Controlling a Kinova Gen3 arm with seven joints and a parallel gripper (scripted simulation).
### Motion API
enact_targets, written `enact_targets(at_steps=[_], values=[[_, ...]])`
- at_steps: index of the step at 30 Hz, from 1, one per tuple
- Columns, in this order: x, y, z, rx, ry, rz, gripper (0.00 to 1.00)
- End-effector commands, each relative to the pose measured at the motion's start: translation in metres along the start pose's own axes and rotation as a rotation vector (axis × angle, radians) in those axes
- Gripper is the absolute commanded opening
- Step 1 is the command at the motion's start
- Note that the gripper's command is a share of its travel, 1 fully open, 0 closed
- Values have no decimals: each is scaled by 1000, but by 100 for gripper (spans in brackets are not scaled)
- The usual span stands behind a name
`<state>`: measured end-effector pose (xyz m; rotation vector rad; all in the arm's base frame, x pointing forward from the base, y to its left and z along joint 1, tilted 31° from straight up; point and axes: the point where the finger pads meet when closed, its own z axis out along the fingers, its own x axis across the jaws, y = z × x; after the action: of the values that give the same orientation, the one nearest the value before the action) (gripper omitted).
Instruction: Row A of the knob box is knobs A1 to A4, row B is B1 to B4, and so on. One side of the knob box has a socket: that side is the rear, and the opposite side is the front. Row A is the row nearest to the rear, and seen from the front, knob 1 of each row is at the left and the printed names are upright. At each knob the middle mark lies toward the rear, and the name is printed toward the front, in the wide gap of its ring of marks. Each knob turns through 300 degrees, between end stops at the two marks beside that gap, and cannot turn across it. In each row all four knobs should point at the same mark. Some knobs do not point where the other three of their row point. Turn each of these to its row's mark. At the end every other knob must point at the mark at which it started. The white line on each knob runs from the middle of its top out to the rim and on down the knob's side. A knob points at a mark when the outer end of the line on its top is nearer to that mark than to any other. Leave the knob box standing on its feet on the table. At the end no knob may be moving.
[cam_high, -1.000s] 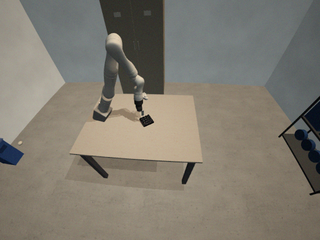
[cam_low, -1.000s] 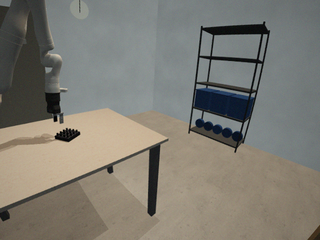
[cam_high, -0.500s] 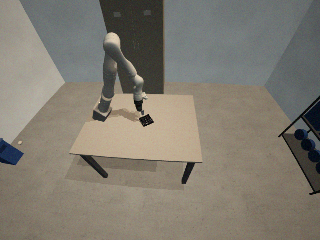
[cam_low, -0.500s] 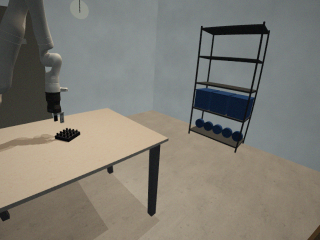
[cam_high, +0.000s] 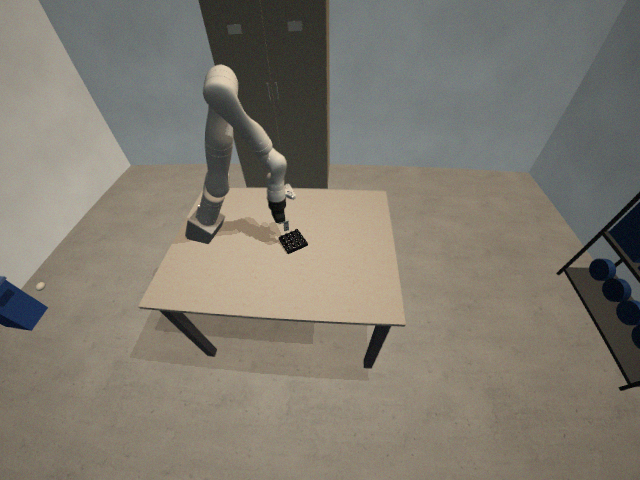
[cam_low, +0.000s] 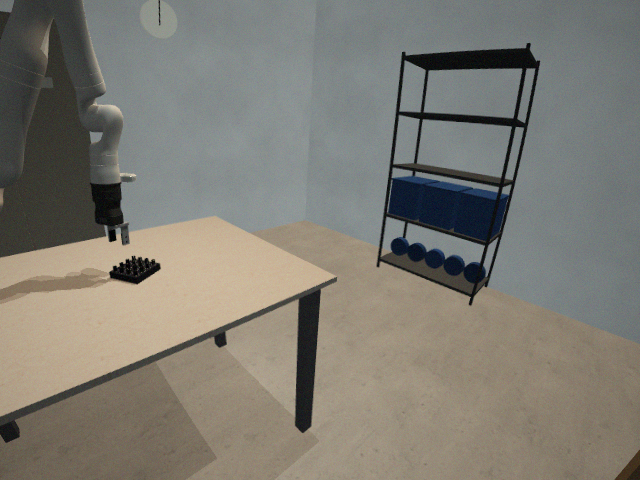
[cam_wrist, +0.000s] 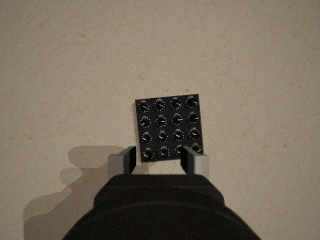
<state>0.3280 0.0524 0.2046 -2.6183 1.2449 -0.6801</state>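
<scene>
The knob box is a small black square with four rows of four black knobs, each with a white line. It stands flat on the beige table. My gripper is open and empty. It points straight down and hangs a little above the box's edge nearest the arm's base. In the wrist view the fingertips frame the lowest row of knobs. The knob lines and printed names are too small to read.
The arm's base stands on the table's back left part. A tall brown cabinet stands behind the table. A black shelf rack with blue boxes and discs stands off to the right. A blue box lies on the floor at the left.
</scene>
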Motion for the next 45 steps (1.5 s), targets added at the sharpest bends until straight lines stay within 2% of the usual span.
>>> enact_targets(at_steps=[1,45], values=[[1,-1,-2,8,1,-4,100],[10,-3,-12,50,7,-58,100]])
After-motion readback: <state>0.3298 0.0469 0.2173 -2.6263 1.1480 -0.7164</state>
